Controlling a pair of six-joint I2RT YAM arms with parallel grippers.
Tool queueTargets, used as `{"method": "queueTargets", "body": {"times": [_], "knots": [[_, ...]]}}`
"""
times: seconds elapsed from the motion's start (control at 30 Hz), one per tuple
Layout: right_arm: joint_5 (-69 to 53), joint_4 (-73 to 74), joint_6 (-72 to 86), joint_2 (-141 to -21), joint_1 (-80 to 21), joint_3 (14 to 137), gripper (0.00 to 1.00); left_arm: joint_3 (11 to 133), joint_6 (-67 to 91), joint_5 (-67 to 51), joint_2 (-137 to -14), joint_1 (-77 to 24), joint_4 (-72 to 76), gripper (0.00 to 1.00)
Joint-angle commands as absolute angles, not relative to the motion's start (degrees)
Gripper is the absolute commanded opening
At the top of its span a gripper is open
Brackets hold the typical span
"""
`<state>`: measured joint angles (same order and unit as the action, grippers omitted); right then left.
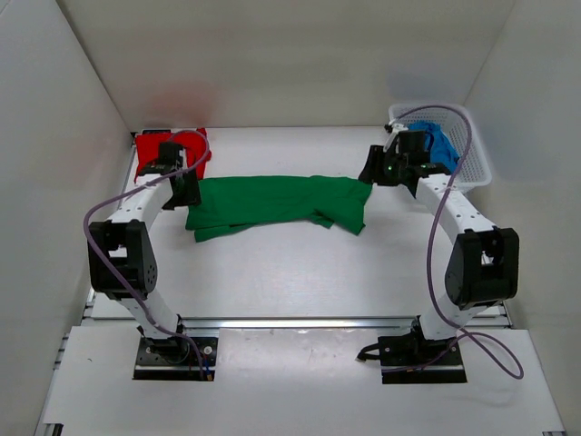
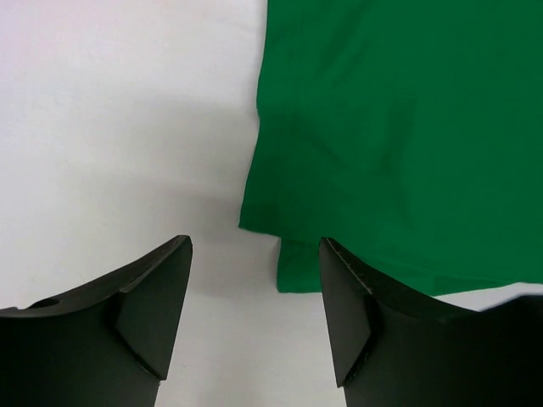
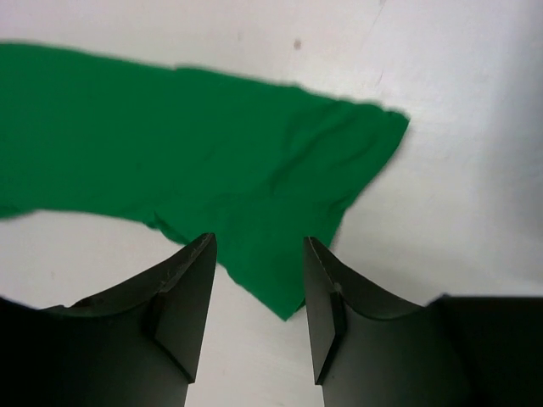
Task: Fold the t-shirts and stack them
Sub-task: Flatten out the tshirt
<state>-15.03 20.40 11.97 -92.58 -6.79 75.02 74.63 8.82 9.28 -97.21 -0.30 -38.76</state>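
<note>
The green t-shirt (image 1: 277, 202) lies folded into a long band across the middle of the table. My left gripper (image 1: 188, 189) hangs over its left end, jaws open and empty, with a corner of the green shirt (image 2: 390, 144) just beyond the fingertips. My right gripper (image 1: 370, 169) hovers at the right end, open and empty too, above a pointed corner of the green shirt (image 3: 212, 161). A folded red t-shirt (image 1: 166, 151) rests at the back left, partly behind the left arm. The blue t-shirt (image 1: 441, 145) sits in the basket.
A white mesh basket (image 1: 476, 150) stands at the back right against the wall. White walls close in the table on the left, back and right. Both arm bases are bolted at the near edge.
</note>
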Motion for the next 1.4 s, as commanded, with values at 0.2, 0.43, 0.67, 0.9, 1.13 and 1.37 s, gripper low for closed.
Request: {"method": "queueTargets", "body": {"times": [0.2, 0.43, 0.67, 0.9, 1.13, 1.37], "knots": [[-13.27, 16.96, 10.46, -90.96, -10.9, 66.1, 0.42, 70.4, 8.79, 9.06, -100.01, -0.61, -37.35, 0.72], [-14.33, 14.33, 11.07, -90.79, -11.08, 61.44, 0.4, 71.36, 11.6, 6.51, -103.97, 0.0, -36.74, 0.63], [-15.03, 13.8, 10.64, -89.65, -10.2, 59.33, 0.39, 71.55, 13.97, 6.6, -107.31, 0.0, -37.27, 0.6], [-16.7, 12.39, 10.72, -88.59, -9.5, 56.07, 0.37, 71.27, 15.12, 5.63, -109.25, 0.0, -37.0, 0.34], [-16.79, 12.31, 10.46, -88.07, -9.49, 54.93, 0.37, 70.75, 15.2, 4.67, -106.09, 1.93, -36.56, 0.1], [-15.12, 13.53, 11.42, -91.66, -9.49, 55.45, 0.4, 74.16, 15.82, 3.17, -98.8, 0.8, -39.63, 0.18]]}}
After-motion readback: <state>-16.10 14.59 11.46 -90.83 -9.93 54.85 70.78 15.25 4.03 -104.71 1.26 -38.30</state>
